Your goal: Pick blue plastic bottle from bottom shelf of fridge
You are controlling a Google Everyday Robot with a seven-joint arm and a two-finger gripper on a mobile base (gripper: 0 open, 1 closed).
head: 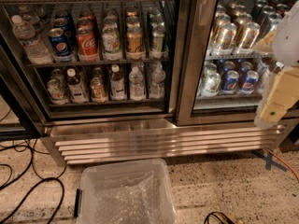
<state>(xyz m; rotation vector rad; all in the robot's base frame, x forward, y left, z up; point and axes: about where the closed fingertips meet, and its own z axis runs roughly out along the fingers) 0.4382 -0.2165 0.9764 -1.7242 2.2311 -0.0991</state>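
The fridge fills the upper part of the camera view. Its bottom shelf in the left compartment holds a row of drinks. Two slim plastic bottles with white caps and dark brownish-red contents stand there. One is toward the left, the other near the middle. Neither of them is a blue plastic bottle. Cans and two clear water bottles stand beside them. My gripper hangs at the right edge in front of the right glass door, far from the bottles and holding nothing I can see.
A louvred steel base panel runs under the doors. A clear plastic bin with bubble wrap sits on the floor below the left compartment. Black cables lie at the left. An orange cable and a blue tape cross are at the right.
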